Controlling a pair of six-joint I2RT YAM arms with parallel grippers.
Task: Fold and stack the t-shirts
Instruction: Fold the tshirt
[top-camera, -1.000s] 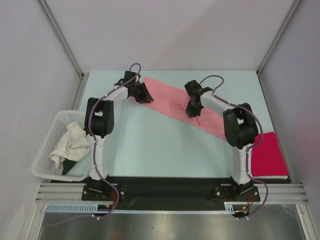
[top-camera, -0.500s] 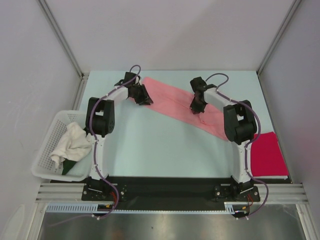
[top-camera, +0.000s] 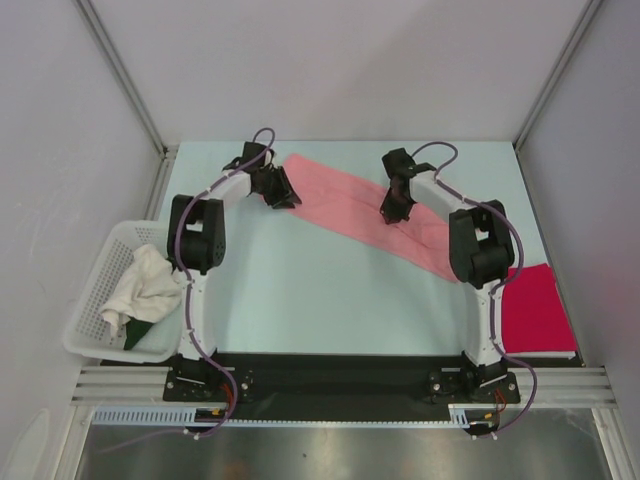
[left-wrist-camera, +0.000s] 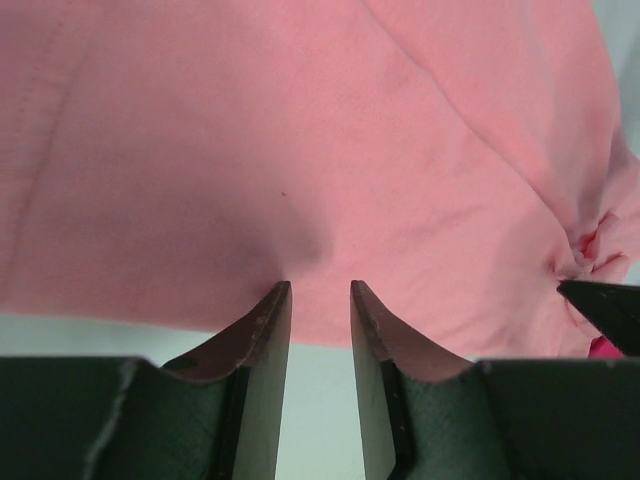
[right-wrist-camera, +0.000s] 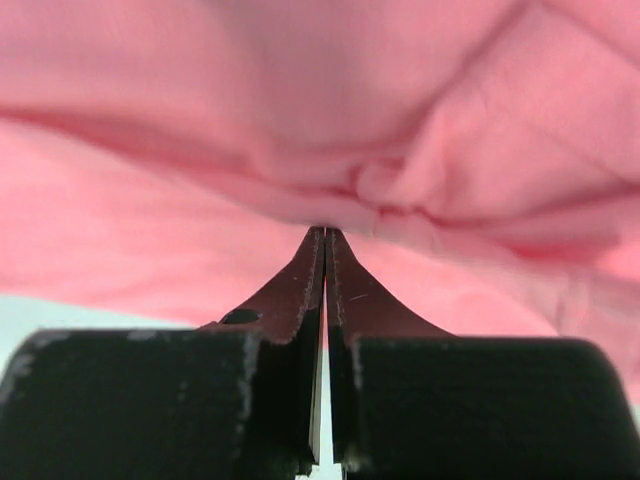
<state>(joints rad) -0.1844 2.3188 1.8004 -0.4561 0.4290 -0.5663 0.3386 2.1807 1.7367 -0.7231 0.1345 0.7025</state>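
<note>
The salmon-pink t-shirt (top-camera: 340, 195) lies as a long diagonal band from the far left toward the right arm. My left gripper (top-camera: 286, 196) is at its left end. In the left wrist view that gripper (left-wrist-camera: 320, 285) is open, with bare table between the fingers and the shirt's edge (left-wrist-camera: 300, 130) at the tips. My right gripper (top-camera: 391, 214) is over the shirt's middle. In the right wrist view it (right-wrist-camera: 325, 230) is shut, pinching a bunched fold of pink cloth (right-wrist-camera: 400, 190). The magenta-red t-shirt (top-camera: 535, 310) lies flat at the near right.
A white lattice basket (top-camera: 85, 320) stands at the near left beside the left arm and holds a crumpled white cloth (top-camera: 140, 285) and a dark green piece (top-camera: 135, 335). Metal posts and grey walls enclose the pale table (top-camera: 320, 290).
My right gripper has moved toward the far edge with the pink cloth pinched in it. My left gripper has shifted slightly left at the shirt's end.
</note>
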